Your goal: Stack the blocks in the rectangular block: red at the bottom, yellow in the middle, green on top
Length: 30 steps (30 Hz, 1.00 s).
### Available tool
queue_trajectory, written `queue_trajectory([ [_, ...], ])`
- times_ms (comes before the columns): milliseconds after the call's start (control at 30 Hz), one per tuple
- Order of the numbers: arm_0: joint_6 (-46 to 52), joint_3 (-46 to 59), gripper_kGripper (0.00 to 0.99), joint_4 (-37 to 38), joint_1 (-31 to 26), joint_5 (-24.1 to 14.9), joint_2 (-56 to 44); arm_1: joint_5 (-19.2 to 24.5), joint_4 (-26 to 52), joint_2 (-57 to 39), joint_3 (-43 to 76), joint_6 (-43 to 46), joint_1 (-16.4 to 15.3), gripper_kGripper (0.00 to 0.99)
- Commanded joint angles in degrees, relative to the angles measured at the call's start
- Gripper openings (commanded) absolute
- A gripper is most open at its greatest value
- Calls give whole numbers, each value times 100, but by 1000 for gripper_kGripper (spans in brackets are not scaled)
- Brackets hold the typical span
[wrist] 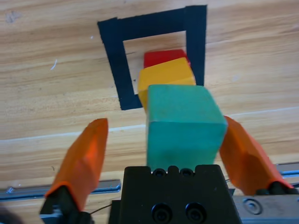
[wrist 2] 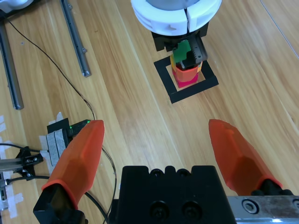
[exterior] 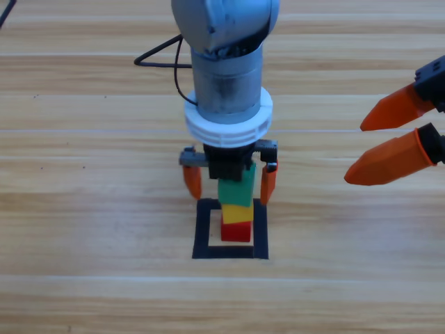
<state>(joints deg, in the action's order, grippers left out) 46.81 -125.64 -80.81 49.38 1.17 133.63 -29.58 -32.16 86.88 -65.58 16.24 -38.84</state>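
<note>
Inside the black tape square (exterior: 204, 229) stands a stack: the red block (exterior: 236, 233) at the bottom, the yellow block (exterior: 236, 213) on it, the green block (exterior: 236, 192) on top. My left gripper (exterior: 230, 197) hangs over the stack, open, with one jaw on each side of the green block. In the left wrist view the green block (wrist: 182, 116) fills the space before the gripper's body; the left jaw stands clear of it and the right jaw is close beside it. My right gripper (exterior: 354, 153) waits open at the right edge.
Black cables (exterior: 156, 59) trail over the table behind the left arm. In the right wrist view metal rails (wrist 2: 74, 39) and a small device (wrist 2: 58, 135) with cables lie to the left, far from the tape square (wrist 2: 163, 74).
</note>
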Motion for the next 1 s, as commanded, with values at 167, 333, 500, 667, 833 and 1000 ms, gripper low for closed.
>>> queue_trajectory([
  [167, -58, 233, 990, -32, 71, -143, -461, -4, 131, -57, 10, -59, -440, 990],
  [333, -76, -171, 990, -23, 71, -152, -1006, -4, 43, -250, -148, -112, -669, 990],
  [500, -32, -259, 990, -23, 36, -574, -2237, -4, -97, -198, -394, -121, -783, 990],
  [667, -427, 22, 990, 144, -192, -1022, -3107, 40, -273, -171, -500, -42, -783, 990],
  [833, -1535, 2053, 990, 1832, -262, -389, -4522, 225, -282, 49, -430, 55, -783, 990],
  [1000, -2642, 5006, 990, 4266, -262, 613, -5699, 233, -282, 277, -430, 125, -783, 990],
])
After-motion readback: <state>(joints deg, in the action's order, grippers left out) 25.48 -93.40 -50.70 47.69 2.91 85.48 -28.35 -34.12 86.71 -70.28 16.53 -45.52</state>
